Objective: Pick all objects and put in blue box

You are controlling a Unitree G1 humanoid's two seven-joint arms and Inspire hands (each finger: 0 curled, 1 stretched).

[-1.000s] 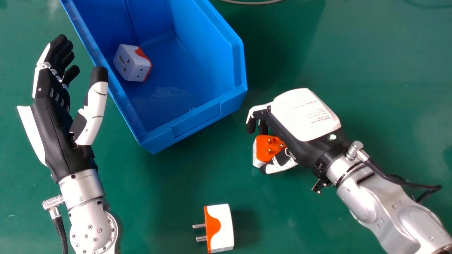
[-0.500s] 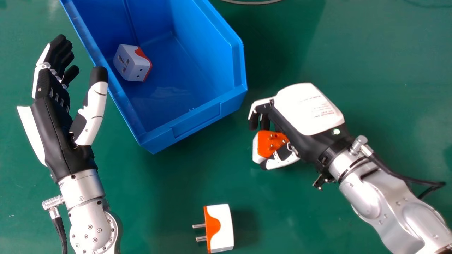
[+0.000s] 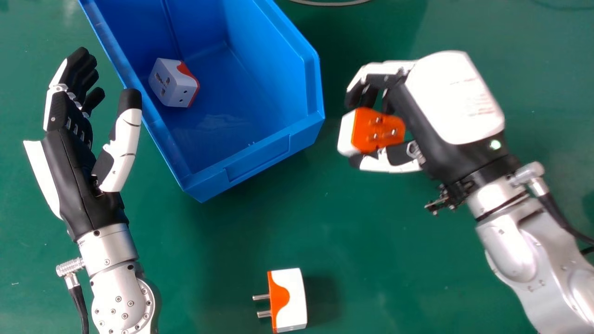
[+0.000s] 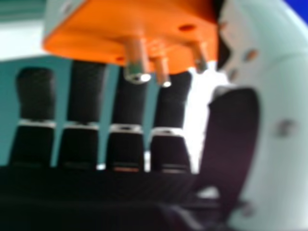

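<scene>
You see a green counter. At your head view's top edge you see a thin, grey curved thing, cut off too much to name.

— How is the left hand held?
— It is turned on edge, its palm faced inward. Its fingers are extended forward, loosely straight, and its thumb is held apart from them.
— And the left forearm?
— That is brought in from the head view's bottom edge, at the left.
— How is the right hand posed?
— Its back is turned up. Its fingers are curled, and its thumb is set opposite, on the near side.
— The right forearm?
— It is angled in from the lower right, and a small green light is lit near the wrist.
</scene>
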